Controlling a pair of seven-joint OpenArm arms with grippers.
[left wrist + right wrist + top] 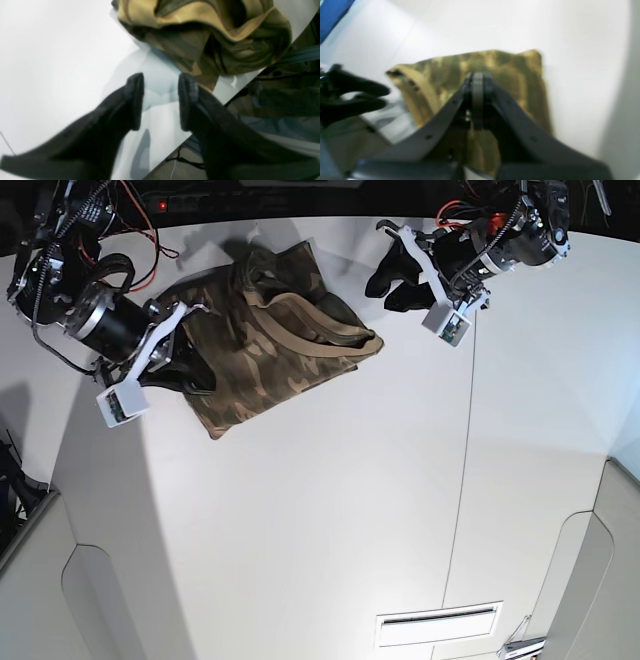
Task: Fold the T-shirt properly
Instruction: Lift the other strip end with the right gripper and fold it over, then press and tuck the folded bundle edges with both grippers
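Base view showed the T-shirt (262,348) bunched near the table's (330,510) far edge, long axis slanting diagonally between the arms. The right gripper (185,355) hovered over its edge, jaws pressed together, apparently pinching no cloth; the left gripper (388,275), jaws apart and empty, hung just beside it. The fabric looked soft, creased camouflage with a tan ribbed collar (310,330).

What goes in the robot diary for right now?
shirt: bunched on table | left gripper: open, beside shirt | right gripper: shut, over shirt
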